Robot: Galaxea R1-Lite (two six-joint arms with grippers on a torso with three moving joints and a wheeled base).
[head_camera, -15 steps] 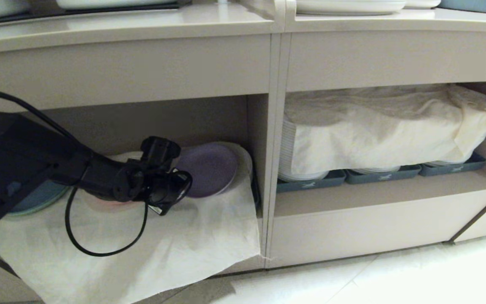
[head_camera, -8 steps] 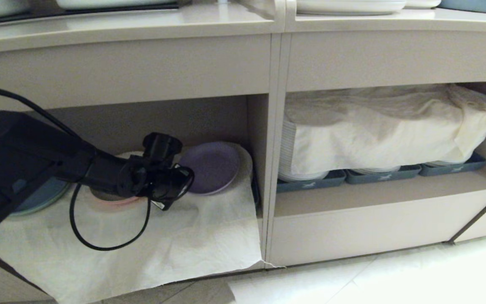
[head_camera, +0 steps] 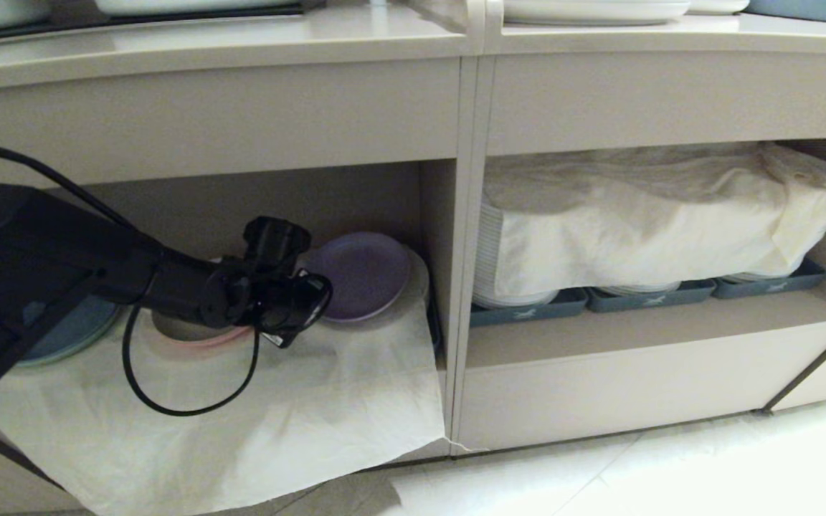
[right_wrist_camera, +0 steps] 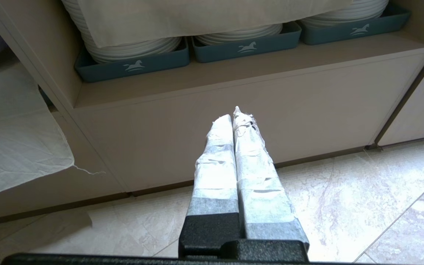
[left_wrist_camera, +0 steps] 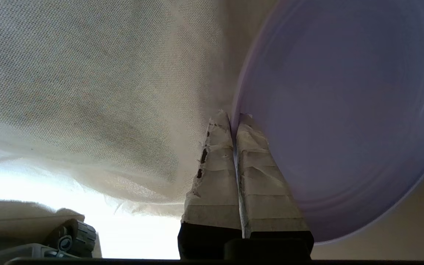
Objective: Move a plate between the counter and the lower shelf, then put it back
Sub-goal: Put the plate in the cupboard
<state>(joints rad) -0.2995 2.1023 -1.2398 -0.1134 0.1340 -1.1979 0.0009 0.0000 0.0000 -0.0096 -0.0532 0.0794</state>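
Gripping the plate [head_camera: 361, 274] by its near rim, with the left gripper [left_wrist_camera: 234, 119] clenched on that edge, taped fingers [left_wrist_camera: 215, 176] pressed thin around it. Holding it inside the lower shelf [head_camera: 355, 208], just beyond the fingertips, tilted and apparently lifted clear of the cream cloth [head_camera: 255, 423] lying under the claw and draping down over the shelf front. Hard telling whether the far edge is touching the white plates [head_camera: 419, 276] behind it.

Judging the task partway through: either setting the plate down in the shelf or pulling it back out toward the counter [head_camera: 241, 46] high above the claw; impossible saying which from this alone.

Sharing the cubby, on the arm's side of the claw, a pink plate [head_camera: 194, 337] and a blue plate [head_camera: 62, 337]. Past the divider on the plate's far side, grey-blue trays [head_camera: 528, 312] of covered white stacks. Hanging idle over the pale tiled floor [right_wrist_camera: 344, 206], the right gripper [right_wrist_camera: 236, 117], clamped empty.
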